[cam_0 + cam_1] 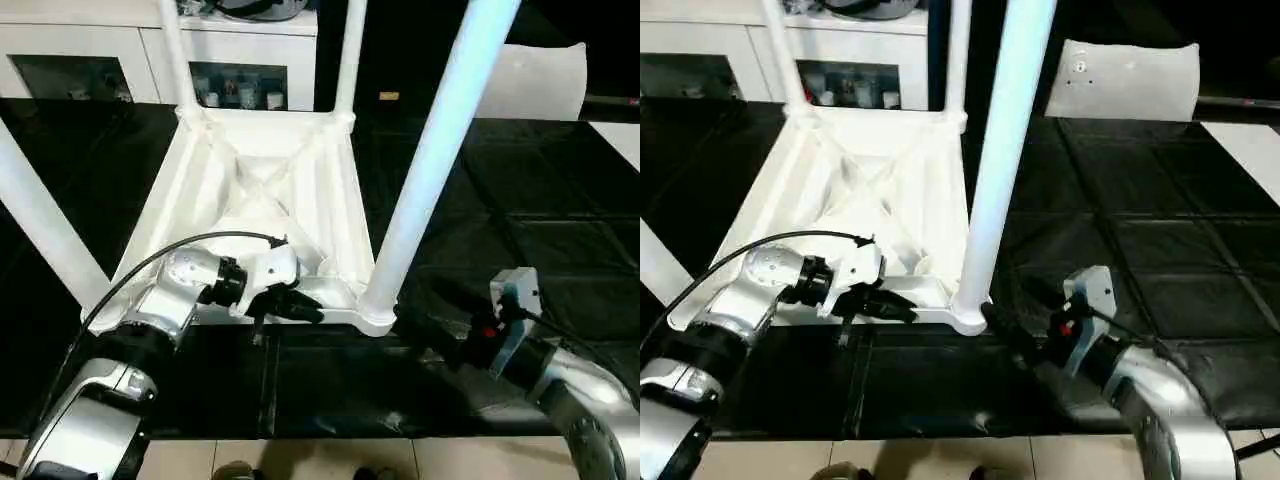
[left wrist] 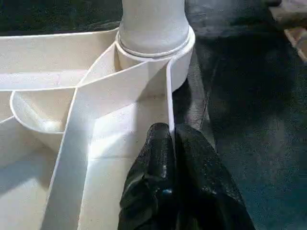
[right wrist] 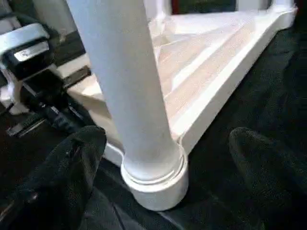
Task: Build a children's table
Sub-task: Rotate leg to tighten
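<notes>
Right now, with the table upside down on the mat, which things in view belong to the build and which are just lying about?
Part of the build:
- white plastic square tabletop, underside up
- four long white tapered tubular legs, all standing in the corner sockets, including the near-right leg

Lying about:
- flat white sheet-like bag at the far right
- white cabinet with small jars behind
- black quilted mat underneath

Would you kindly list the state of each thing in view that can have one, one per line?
Tabletop: upside down on the black mat, ribbed underside up.
Near right leg: upright, seated in its corner socket.
Far legs: upright in the far corners.
Near left leg: standing at the near left corner.
Left hand: shut on the tabletop's rim.
Right hand: open, fingers either side of the near right leg's base.
</notes>
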Motion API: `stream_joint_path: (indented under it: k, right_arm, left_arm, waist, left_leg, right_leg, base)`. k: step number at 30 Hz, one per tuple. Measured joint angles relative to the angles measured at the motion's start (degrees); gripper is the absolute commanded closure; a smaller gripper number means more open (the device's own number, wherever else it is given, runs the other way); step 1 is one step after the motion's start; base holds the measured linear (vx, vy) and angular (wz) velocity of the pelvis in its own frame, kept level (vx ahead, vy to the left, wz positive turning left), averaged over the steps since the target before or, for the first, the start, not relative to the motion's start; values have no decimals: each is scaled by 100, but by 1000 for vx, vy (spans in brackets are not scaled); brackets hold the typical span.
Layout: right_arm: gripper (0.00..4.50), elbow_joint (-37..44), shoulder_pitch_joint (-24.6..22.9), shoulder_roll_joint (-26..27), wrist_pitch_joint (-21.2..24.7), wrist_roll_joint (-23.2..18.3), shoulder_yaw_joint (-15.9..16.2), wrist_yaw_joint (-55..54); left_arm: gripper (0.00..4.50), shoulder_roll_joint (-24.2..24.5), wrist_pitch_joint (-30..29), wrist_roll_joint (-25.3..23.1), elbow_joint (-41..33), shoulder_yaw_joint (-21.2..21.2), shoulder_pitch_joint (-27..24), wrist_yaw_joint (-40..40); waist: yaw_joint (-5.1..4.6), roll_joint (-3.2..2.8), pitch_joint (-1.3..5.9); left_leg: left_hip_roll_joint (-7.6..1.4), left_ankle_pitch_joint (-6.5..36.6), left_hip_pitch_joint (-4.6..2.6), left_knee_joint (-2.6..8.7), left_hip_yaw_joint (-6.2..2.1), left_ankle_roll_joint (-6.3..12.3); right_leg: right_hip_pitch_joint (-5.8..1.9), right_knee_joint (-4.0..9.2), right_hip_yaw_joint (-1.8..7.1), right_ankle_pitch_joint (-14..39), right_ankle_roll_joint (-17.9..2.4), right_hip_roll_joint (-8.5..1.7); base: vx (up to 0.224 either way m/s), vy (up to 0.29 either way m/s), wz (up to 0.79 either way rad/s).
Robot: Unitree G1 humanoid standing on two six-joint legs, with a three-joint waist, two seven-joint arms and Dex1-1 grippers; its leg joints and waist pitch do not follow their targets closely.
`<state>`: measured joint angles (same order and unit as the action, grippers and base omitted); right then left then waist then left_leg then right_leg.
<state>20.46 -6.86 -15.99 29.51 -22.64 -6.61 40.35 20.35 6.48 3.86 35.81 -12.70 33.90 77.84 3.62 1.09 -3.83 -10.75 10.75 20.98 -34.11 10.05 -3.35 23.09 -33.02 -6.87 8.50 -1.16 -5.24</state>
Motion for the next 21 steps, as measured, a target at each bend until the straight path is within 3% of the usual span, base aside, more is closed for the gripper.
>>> stream_joint_path:
  k: [3,7,10,15,17,19,20,21]
  right_arm:
    - [0,217,-42,92,269,-23,116,-175]
    - [0,382,-163,194,281,-4,215,-385]
    - [0,393,-170,460,227,183,410,-756]
    - [0,352,-122,513,104,504,740,-1023]
    - [0,335,-110,595,-18,530,813,-1067]
    - [0,305,-102,696,-106,531,876,-1135]
    - [0,288,-85,725,-119,532,914,-1168]
    - [0,284,-79,784,-136,534,922,-1203]
  left_arm:
    - [372,-161,-362,524,-801,358,-166,-308]
    - [349,-152,-782,751,-1441,617,-517,-706]
    - [311,-337,-1390,783,-2596,1045,-1407,-1631]
    - [267,-760,-2153,571,-3961,1483,-2445,-3126]
    - [258,-994,-2136,309,-4295,1645,-2773,-3693]
    - [233,-1101,-2121,126,-4398,1663,-2971,-4013]
    - [233,-1169,-2135,51,-4461,1684,-3062,-4218]
    - [233,-1244,-2173,11,-4583,1723,-3147,-4411]
  waist:
    - [-18,7,2]
    - [-89,4,5]
    - [-208,4,6]
    - [-223,38,0]
    - [-233,35,1]
    - [-281,24,-6]
    - [-333,14,-12]
    - [-358,11,-21]
  left_leg:
    - [1,0,-13,0,2,0]
    - [1,0,-54,1,2,-1]
    - [1,0,-58,0,0,-1]
    - [-3,0,-46,-8,-21,-1]
    - [-13,2,-52,-4,-37,2]
    - [-36,6,-71,-4,-76,9]
    - [-53,8,-85,1,-111,12]
    - [-65,9,-89,11,-122,13]
  right_leg:
    - [-6,-2,2,-1,-1,0]
    - [-33,-1,-1,3,5,1]
    - [-32,5,-5,5,7,1]
    - [-53,60,-44,9,14,3]
    - [-101,132,-86,9,16,5]
    - [-154,235,-189,10,17,4]
    - [-227,314,-254,10,19,7]
    - [-301,304,-262,34,48,7]
  base:
    - [0,0,0]
    - [0,0,0]
    - [0,0,0]
    - [0,0,0]
    - [0,0,0]
    - [0,0,0]
    - [0,0,0]
    - [0,0,0]
